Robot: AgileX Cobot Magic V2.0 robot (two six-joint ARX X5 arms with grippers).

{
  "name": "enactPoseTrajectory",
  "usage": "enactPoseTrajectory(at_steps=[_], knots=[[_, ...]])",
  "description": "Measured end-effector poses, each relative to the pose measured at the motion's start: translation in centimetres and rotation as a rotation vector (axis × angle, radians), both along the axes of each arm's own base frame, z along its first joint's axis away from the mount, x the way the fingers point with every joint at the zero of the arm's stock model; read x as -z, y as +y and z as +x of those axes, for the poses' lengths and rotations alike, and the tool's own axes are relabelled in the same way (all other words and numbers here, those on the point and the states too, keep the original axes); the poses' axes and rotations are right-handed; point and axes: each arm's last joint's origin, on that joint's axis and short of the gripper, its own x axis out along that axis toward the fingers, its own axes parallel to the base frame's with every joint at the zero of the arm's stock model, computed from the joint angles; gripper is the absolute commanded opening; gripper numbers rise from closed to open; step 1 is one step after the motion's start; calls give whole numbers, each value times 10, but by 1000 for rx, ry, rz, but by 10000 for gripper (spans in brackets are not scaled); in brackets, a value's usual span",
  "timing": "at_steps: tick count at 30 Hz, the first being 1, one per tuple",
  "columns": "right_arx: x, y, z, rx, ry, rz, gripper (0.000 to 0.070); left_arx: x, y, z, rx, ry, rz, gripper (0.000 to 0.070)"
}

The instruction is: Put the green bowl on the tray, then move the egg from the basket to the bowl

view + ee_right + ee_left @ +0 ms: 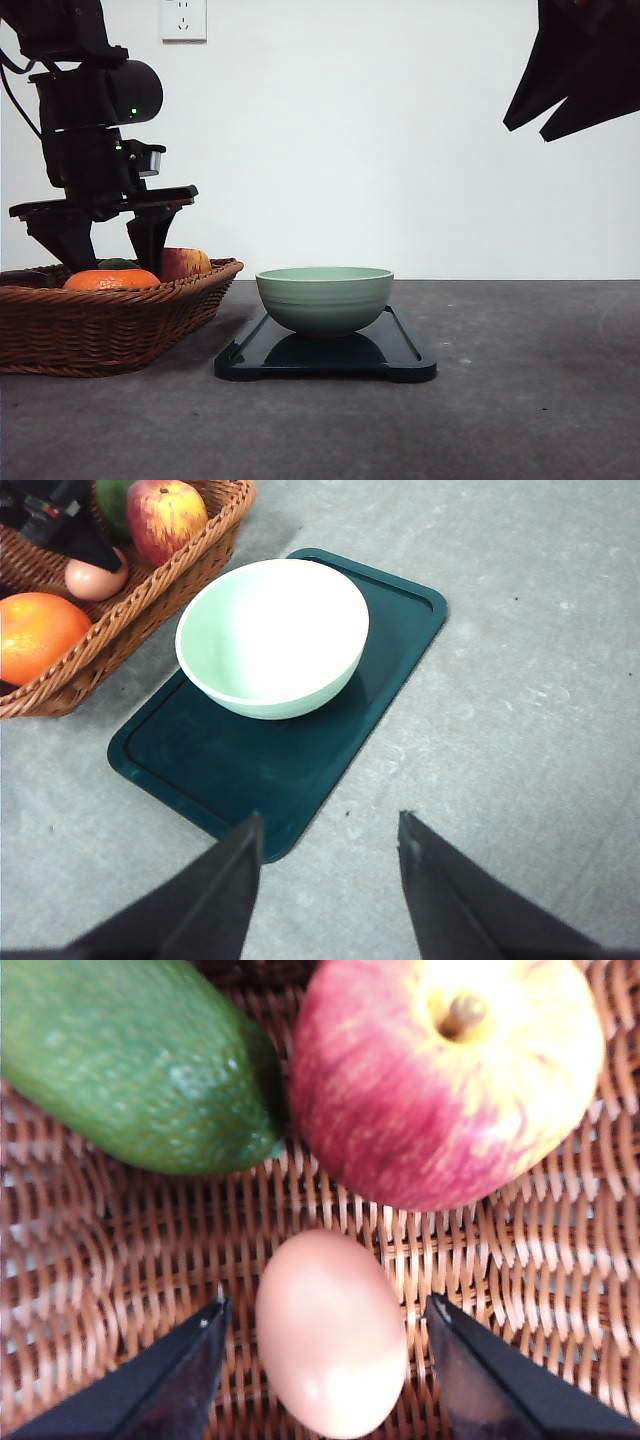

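The green bowl stands upright on the dark tray, toward its far end. The egg lies on the floor of the wicker basket. My left gripper reaches down into the basket and is open, one finger on each side of the egg with a gap on both sides. My right gripper is open and holds nothing, high above the table well to the right of the tray.
In the basket, a red-yellow apple and a green fruit lie just beyond the egg. An orange sits at the basket's other side. The right arm hangs at the upper right.
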Motion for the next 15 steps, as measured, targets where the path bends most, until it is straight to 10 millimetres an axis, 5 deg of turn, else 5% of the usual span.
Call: enactPoseTrajectory(at_steps=[12,15], knots=[[0,0,0,0,0,0,268,12,-1,4,-2,29,6,377],[0,0,0,0,0,0,268,12,-2,4,-1,29,6,281]])
